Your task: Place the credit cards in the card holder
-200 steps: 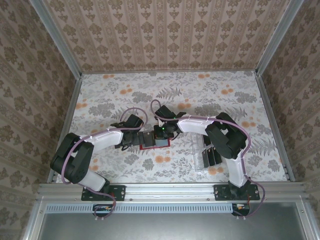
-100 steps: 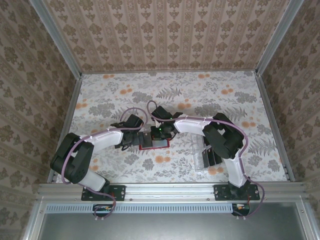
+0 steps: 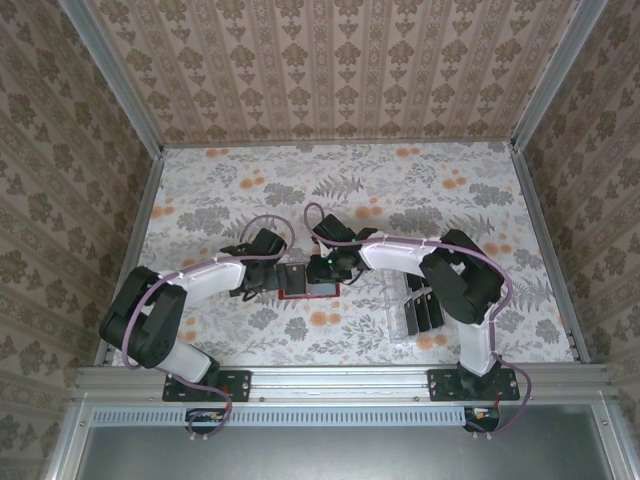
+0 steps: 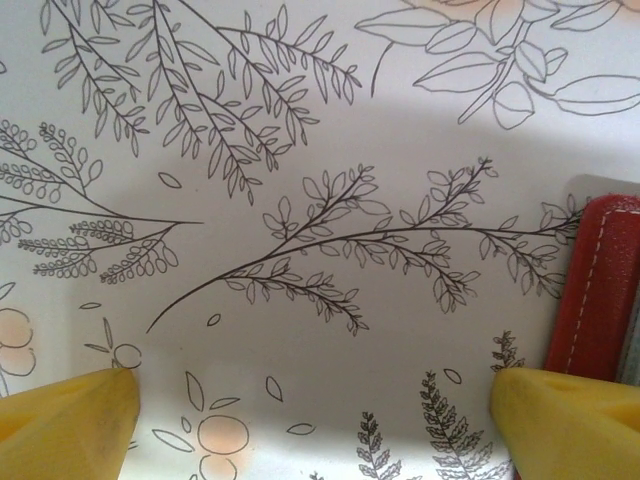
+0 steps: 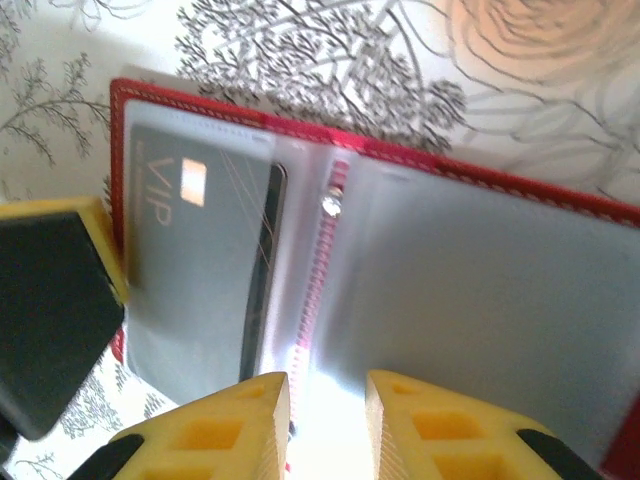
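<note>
Holder (image 5: 470, 290) open flat mid-table, long axis left-right, spine pointing at right gripper (image 5: 328, 390), jaws slightly parted over it. One card (image 5: 195, 270) sleeved, lengthwise along spine. Wide-spread left gripper (image 4: 315, 405) flanks holder's edge. Open table (image 3: 400, 190) beyond far edge.

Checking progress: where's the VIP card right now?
In the right wrist view, the VIP card sits inside the left clear pocket of the open red card holder, just left of its centre fold.

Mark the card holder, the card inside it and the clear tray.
card holder (image 5: 480, 300), right wrist view, its empty sleeve.
credit card (image 5: 195, 260), right wrist view, its grey face.
clear tray (image 3: 399, 321), top external view, bare near wall.
</note>
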Robot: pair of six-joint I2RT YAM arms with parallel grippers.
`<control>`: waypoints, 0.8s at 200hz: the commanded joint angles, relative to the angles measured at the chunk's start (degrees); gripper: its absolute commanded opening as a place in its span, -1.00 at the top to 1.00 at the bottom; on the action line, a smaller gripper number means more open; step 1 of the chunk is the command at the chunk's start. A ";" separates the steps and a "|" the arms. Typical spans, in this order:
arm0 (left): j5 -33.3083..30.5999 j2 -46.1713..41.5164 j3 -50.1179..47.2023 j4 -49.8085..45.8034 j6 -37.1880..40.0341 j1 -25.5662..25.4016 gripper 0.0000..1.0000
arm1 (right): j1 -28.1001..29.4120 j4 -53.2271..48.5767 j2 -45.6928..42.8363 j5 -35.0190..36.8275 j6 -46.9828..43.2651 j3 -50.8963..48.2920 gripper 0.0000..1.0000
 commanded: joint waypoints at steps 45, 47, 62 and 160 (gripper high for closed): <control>0.12 -7.37 -0.52 -1.68 2.18 2.64 -0.99 | -1.12 1.89 -5.70 0.19 0.58 -4.96 0.40; 0.10 -7.58 -0.56 -1.75 2.16 2.69 -0.99 | -1.15 1.90 -5.91 0.21 0.63 -5.01 0.39; 0.07 -9.48 -0.70 -2.18 2.34 2.87 -1.00 | -1.42 1.63 -7.38 1.01 0.74 -5.51 0.27; 3.01 -12.37 -1.20 -0.44 1.01 -0.52 -1.00 | -2.11 0.05 -6.91 4.43 0.14 -6.64 0.07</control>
